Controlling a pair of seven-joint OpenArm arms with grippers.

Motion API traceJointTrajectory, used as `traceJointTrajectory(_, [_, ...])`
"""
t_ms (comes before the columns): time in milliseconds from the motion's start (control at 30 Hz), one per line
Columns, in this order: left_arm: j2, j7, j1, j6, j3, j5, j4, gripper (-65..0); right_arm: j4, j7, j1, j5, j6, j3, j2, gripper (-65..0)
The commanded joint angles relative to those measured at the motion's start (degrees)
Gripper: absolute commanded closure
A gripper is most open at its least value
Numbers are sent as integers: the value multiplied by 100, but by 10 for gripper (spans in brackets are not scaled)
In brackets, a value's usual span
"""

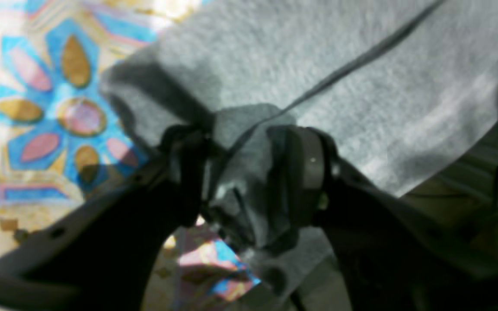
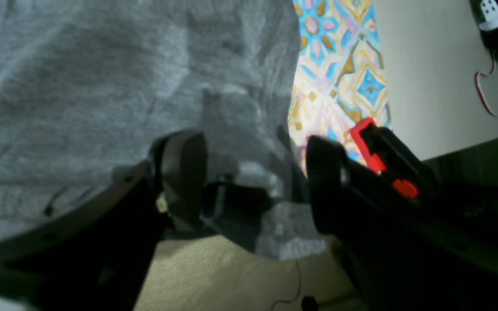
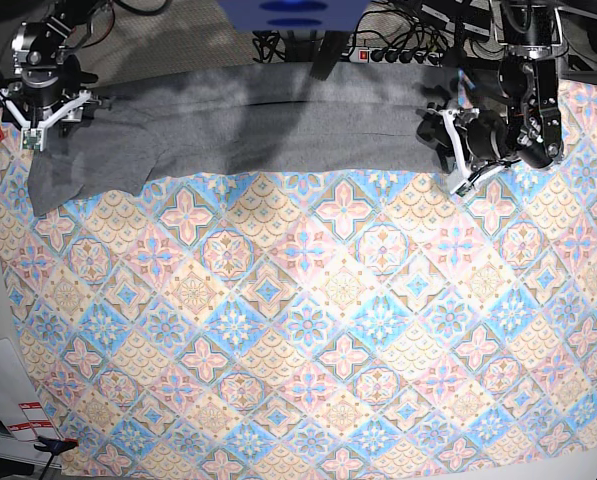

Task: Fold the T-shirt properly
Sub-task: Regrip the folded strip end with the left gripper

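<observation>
The heather-grey T-shirt [image 3: 278,125] lies stretched in a long band across the far edge of the table, one sleeve hanging down at the left. My left gripper [image 3: 456,150] is at its right end. In the left wrist view the left gripper [image 1: 249,172] is part open around a bunched fold of the T-shirt [image 1: 318,56]. My right gripper [image 3: 40,125] is at the shirt's left end. In the right wrist view the right gripper [image 2: 253,181] has its fingers apart around a hanging corner of the T-shirt [image 2: 102,77], with a gap beside the right finger.
The pastel floral-tile patterned cloth [image 3: 308,330] covers the table and also shows in the left wrist view [image 1: 37,108]. A red and black clamp [image 2: 374,155] sits at the table's edge by my right gripper. A power strip and cables [image 3: 398,50] lie behind the table. Papers [image 3: 8,400] lie at the front left.
</observation>
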Motion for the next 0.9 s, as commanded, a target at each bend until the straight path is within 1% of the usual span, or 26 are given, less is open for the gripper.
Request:
traceJointTrajectory(0, [-68,-41,-49,7,-29,-256,71,-297,128,116,11,33,-42,29,62,-369])
traceJointTrajectory(200, [-226,-58,-23,7,-29,-1021,71,-298,128,116,11,33,-42,20,71,-370])
traceJointTrajectory(300, [-402,-58,74,7,-29,-1531,71,-295,128,116,20,33,-42,20,71,-370])
traceJointTrajectory(400, [-420,-58,135,7,-38,-1918,379,-294,128,116,108,33,-42,20,71,-370])
traceJointTrajectory(467, [-420,-94,267,7,-55,-2058,801,-297,119,116,143,33,-42,20,71,-370])
traceJointTrajectory(567, [-393,-348,654,7,-337,-2093,1583,-299,119,116,143,33,-42,20,71,-370])
traceJointTrajectory(633, [-358,-384,883,7,-565,-2085,1777,-300,119,116,143,33,-42,20,71,-370])
traceJointTrajectory(700, [-341,-384,1041,7,-794,-2014,1715,-326,110,116,143,33,-42,20,71,-370])
traceJointTrajectory(800, [-306,-375,1384,7,-1348,-1882,1320,-418,101,116,134,33,-42,20,79,-370])
traceJointTrajectory(867, [-306,-392,1551,7,-1611,-1891,1065,-454,101,116,134,33,-42,20,79,-370])
